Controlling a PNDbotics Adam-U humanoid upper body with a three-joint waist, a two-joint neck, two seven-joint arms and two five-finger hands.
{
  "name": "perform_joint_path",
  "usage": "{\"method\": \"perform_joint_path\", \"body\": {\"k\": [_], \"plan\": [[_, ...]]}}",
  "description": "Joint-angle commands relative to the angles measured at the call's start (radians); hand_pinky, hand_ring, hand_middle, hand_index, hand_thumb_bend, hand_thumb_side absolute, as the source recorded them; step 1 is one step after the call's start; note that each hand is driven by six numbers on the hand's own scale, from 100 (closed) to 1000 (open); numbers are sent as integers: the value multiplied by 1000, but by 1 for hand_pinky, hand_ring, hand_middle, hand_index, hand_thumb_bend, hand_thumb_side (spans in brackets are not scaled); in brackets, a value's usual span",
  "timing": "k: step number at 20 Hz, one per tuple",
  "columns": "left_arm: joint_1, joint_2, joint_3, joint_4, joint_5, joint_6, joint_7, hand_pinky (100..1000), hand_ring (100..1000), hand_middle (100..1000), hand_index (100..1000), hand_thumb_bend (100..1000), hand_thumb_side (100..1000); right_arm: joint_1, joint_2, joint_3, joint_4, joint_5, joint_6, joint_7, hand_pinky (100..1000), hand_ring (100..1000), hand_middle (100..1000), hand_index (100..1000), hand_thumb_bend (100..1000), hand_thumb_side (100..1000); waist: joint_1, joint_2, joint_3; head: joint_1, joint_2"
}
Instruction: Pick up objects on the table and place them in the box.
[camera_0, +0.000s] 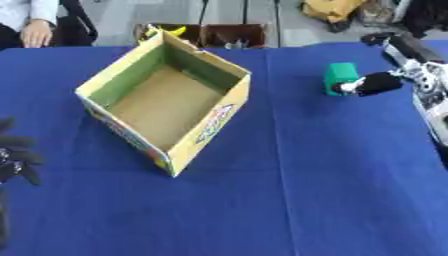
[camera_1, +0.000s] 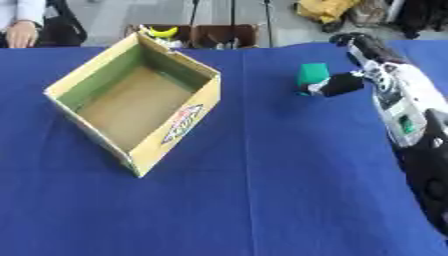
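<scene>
One finger of the right hand (camera_1: 339, 84) across the near face of the green block (camera_0: 339, 76), dark tip touching it; whether curled round it or merely resting there, impossible to tell. Block upright on the blue desk (camera_0: 306, 190), right of centre toward the far side, well apart from the box (camera_0: 206, 127). Reached from the right, probably because the arm enters from that side and the block's near faces lie open to it.

Box left of the block, set askew with one corner toward the viewer, top open, brown floor bare, green inner walls, printed label on the near right wall. Open top upward, so a drop from above looks workable; near wall of the box between block and floor, so a lift over the rim judged necessary rather than a slide.

Left hand (camera_0: 16, 160) low at the left edge in the left eye view, dark fingers relaxed and spread, holding nothing.

Nothing else on the cloth between block and box. Beyond the far edge, a brown crate (camera_1: 229, 35) with something yellow (camera_1: 163, 32) beside it, out of the way.
</scene>
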Motion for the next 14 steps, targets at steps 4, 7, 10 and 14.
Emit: {"method": "perform_joint_path", "body": {"k": [4, 7, 10, 14], "plan": [[-2, 12, -1, -20, 0, 0, -5, 266, 445, 523, 802, 100, 939, -32, -36, -58, 3, 19, -41, 61, 875, 984, 866, 1000, 634, 488, 3, -17, 0, -8, -13], [-2, 12, -1, -20, -1, 1, -7, 266, 444, 523, 802, 100, 939, -30, -29, -67, 5, 26, -19, 47, 871, 982, 860, 999, 636, 524, 3, -16, 1, -10, -15], [-2, 10, -1, -20, -2, 1, -6, 266, 443, 523, 801, 100, 938, -25, -29, -88, -7, 45, 17, 14, 859, 968, 810, 978, 654, 861, 3, -15, -1, -10, -16], [-5, 9, 0, -20, -4, 0, -6, 266, 443, 523, 800, 100, 936, 1, -18, -97, -43, 93, 73, -42, 852, 947, 792, 962, 660, 911, 4, -11, -4, -8, -18]]}}
